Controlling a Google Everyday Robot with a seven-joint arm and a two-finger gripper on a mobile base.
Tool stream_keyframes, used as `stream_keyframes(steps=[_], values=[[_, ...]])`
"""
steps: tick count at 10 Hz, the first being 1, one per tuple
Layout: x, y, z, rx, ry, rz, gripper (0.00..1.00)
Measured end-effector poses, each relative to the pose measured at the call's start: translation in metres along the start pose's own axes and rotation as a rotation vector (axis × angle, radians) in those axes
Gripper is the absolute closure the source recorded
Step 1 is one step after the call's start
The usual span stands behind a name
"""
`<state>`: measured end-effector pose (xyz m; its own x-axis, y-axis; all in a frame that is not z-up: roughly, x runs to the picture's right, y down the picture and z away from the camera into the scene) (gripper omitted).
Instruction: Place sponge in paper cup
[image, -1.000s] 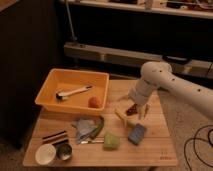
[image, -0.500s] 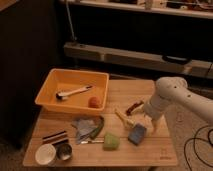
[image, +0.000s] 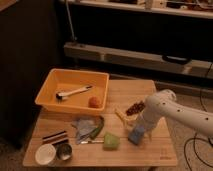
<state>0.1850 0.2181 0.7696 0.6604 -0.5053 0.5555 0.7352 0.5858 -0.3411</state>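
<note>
Well, nothing is in the paper cup (image: 45, 154) yet. The sponge (image: 135, 136) lies flat on the table (image: 161, 153), toward its front right. The gripper (image: 141, 129) hangs right over it, jaws apart and clamped on nothing. The paper cup stands at the front left corner, well apart. Grasping, lifting, carrying across and dropping all remain.

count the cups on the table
2. The paper cup stands at the near left corner of the table; the metal cup is right beside it. None seems hidden. The gripper, open, is still above the sponge.
</note>
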Motion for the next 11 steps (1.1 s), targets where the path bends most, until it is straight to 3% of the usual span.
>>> stream_keyframes(steps=[3,6,7,11], values=[[0.001,-0.004,0.017,-0.032,0.031,-0.004,0.2],[0.003,0.0,0.034,-0.056,-0.017,-0.017,0.2],[0.001,0.0,0.041,-0.066,-0.042,-0.029,0.25],[-0.001,0.001,0.049,-0.095,-0.076,-0.043,0.65]])
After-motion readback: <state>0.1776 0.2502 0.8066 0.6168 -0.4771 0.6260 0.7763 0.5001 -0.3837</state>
